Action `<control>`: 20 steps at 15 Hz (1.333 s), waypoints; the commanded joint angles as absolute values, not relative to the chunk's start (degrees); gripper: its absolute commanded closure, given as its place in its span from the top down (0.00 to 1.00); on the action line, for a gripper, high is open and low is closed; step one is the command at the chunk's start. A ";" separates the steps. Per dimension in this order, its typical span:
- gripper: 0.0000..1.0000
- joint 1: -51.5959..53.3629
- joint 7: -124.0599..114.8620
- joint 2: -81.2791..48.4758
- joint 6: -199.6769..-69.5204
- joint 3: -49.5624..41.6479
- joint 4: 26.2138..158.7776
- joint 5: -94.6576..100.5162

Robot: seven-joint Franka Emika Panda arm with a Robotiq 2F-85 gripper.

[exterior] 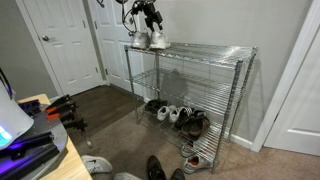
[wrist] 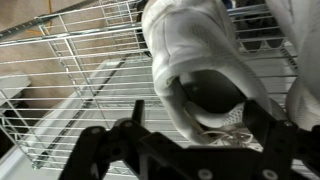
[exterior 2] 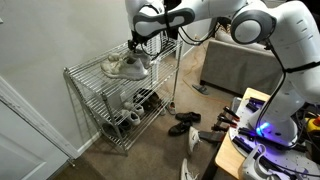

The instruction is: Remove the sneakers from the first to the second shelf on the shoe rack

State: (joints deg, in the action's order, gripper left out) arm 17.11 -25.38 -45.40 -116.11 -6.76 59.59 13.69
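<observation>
A pair of white sneakers [exterior: 148, 40] sits on the top shelf of the chrome wire shoe rack [exterior: 205, 52], at one end. The pair also shows in an exterior view [exterior 2: 124, 67], on the rack [exterior 2: 84, 78]. My gripper [exterior: 150, 24] [exterior 2: 140, 48] is right above the sneakers. In the wrist view one white sneaker [wrist: 195, 45] fills the middle, resting on the wire shelf. The gripper [wrist: 200, 122] is open, with its fingers on either side of the sneaker's heel opening. The shelf below is bare wire.
Several other shoes [exterior: 180, 116] lie on the bottom shelf. Black shoes [exterior: 160, 168] [exterior 2: 184, 124] lie on the floor in front of the rack. A grey couch [exterior 2: 235, 65] stands nearby, and a desk with electronics [exterior: 30, 135].
</observation>
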 commanded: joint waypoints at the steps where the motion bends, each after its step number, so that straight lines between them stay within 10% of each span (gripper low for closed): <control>1: 1.00 13.74 -17.55 -41.03 -114.32 -2.01 62.39 7.65; 20: 1.00 6.03 17.41 -40.03 -102.38 7.77 63.42 -2.41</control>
